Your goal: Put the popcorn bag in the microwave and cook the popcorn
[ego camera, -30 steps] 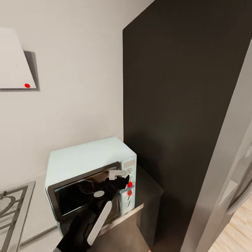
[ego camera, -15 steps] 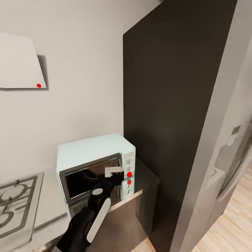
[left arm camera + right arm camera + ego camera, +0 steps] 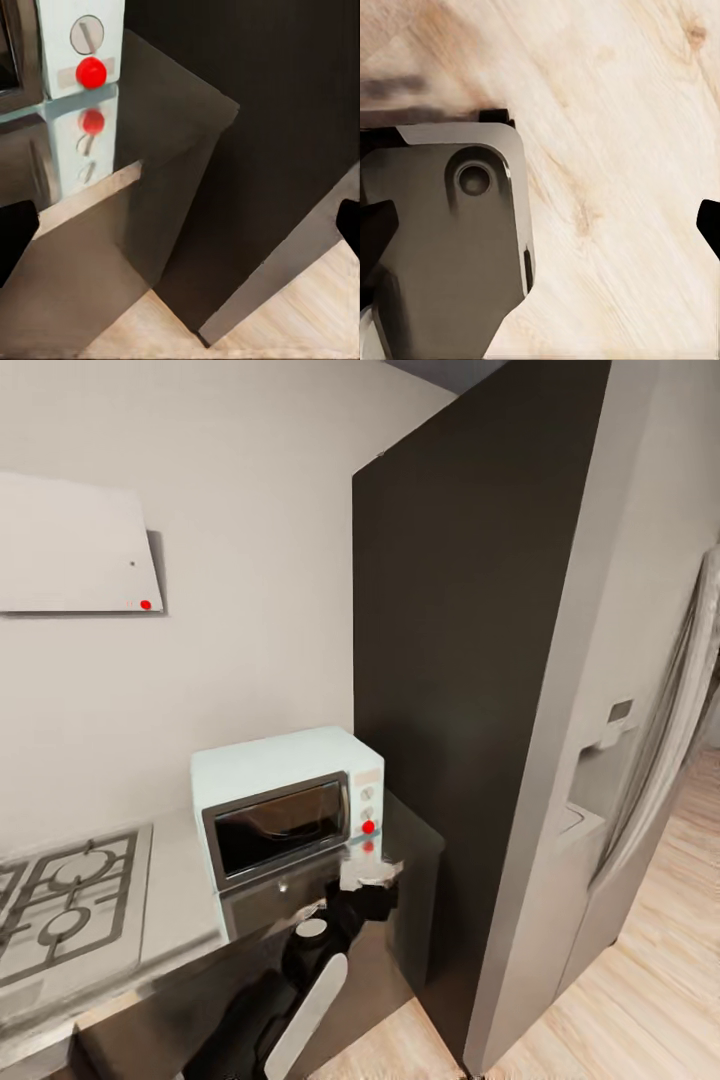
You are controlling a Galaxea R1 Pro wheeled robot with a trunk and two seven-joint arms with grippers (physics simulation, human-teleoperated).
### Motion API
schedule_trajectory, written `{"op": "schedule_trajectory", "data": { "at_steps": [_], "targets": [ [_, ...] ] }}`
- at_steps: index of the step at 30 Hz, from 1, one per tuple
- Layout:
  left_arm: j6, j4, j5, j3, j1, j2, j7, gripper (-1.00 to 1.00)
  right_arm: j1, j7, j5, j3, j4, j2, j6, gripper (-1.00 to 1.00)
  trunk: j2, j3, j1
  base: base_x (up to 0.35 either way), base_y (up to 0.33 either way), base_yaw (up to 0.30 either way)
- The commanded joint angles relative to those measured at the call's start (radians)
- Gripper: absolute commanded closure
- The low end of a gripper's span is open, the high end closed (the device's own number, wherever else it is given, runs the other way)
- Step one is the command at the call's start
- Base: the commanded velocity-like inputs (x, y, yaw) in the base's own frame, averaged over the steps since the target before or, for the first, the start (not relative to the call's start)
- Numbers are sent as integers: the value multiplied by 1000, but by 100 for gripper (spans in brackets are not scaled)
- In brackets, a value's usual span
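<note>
The mint-blue microwave point(image 3: 280, 775) stands on the grey countertop point(image 3: 175, 900) against the dark tall panel, its dark glass door point(image 3: 275, 832) shut and a red dot point(image 3: 369, 826) lit on the white side panel. My left gripper point(image 3: 368, 875) hangs just in front of and below that panel, at the counter's front edge. In the left wrist view my left gripper point(image 3: 182, 232) is open and empty, with the red dot point(image 3: 91, 72) and a knob point(image 3: 86, 34) close ahead. My right gripper point(image 3: 542, 229) is open over the floor. The popcorn bag is out of view.
A gas hob point(image 3: 65, 895) is set into the counter left of the microwave. A tall dark panel point(image 3: 450, 660) and a grey fridge point(image 3: 640, 760) stand to the right. A white hood point(image 3: 70, 545) hangs on the wall. Wood floor point(image 3: 650, 1010) lies open at lower right.
The camera has pulled back and turned, so the microwave looks smaller. My left gripper, which was at the panel's red dot, has come away from it and sunk to the counter's front edge.
</note>
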Motion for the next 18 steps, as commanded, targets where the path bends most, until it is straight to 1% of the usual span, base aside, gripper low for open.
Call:
{"op": "schedule_trajectory", "data": {
  "at_steps": [1,2,3,5,6,7,8,9,12,13,14,15,16,17,18],
  "targets": [
    [11,4,32,-3,-1,2,10,-100,-1,2,10,-8,1,0,1,-100,-1,0,0,-346,0,0],
    [16,13,44,-4,-1,3,10,-100,-1,1,11,-8,1,1,1,-100,-1,0,0,-346,0,0],
    [21,105,89,-4,-1,2,10,-100,-1,1,11,-8,1,4,1,-100,-1,0,0,-346,0,0],
    [21,202,113,-4,-1,2,10,-100,-1,1,10,-8,2,5,2,-100,-1,0,0,-346,0,0],
    [16,289,128,-4,-1,2,8,-100,-1,2,10,-8,2,5,3,-100,-1,0,0,-346,0,0],
    [13,348,138,-4,-1,1,7,-100,-1,2,10,-8,2,5,3,-100,-1,0,0,-346,0,0],
    [1,465,161,-4,-1,0,3,-100,-1,2,10,-8,3,5,3,-100,-1,0,0,-346,0,0],
    [-36,588,200,-3,-1,-2,0,-100,-1,2,10,-8,3,5,3,-100,-1,0,0,-346,0,0],
    [-123,860,296,-3,-1,-13,-15,-100,-1,1,9,-9,3,5,3,-100,-1,0,0,-346,0,0],
    [-138,925,315,-3,-1,-14,-31,-100,-1,1,9,-9,3,5,3,-100,-1,0,0,-346,0,0],
    [-163,1017,337,-2,-1,-15,-67,-100,-1,1,9,-9,3,5,3,-100,-1,0,0,-346,0,0],
    [-199,1136,357,-1,-1,-15,-133,-100,-1,1,10,-8,3,5,3,-100,-1,0,0,-346,0,0],
    [-223,1203,365,0,-1,-14,-180,-100,-1,1,10,-8,3,3,2,-100,-1,0,0,-346,0,0],
    [-249,1236,369,2,-1,-10,-214,-100,-1,1,11,-8,3,1,2,-100,-1,0,0,-346,0,0],
    [-276,1254,371,3,-1,-4,-233,-100,-1,1,11,-8,3,0,2,-100,-1,0,0,-346,0,0]
  ]
}}
